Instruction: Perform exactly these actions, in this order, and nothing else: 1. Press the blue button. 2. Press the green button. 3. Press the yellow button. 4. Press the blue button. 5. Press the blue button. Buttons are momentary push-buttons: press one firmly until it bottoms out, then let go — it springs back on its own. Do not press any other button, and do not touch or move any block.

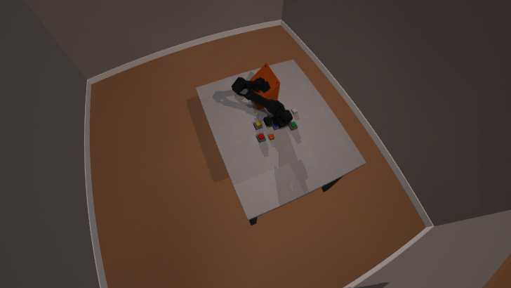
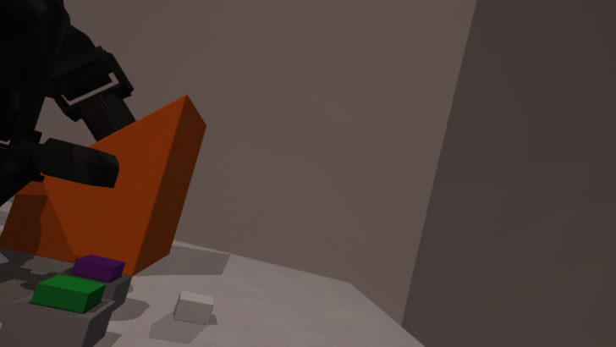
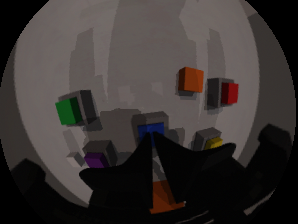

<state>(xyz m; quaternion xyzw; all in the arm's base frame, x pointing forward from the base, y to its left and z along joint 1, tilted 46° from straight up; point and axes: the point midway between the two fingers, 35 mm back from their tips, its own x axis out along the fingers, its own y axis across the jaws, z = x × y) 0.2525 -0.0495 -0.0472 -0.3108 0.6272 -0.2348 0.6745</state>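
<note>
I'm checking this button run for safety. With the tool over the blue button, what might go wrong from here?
1. The shut tool points at the blue square button, but the purple button and the yellow button sit close on either side; a sideways drift may press a wrong one.
2. The small orange block lies just beyond, next to the red button; overshooting forward might nudge it.
</note>
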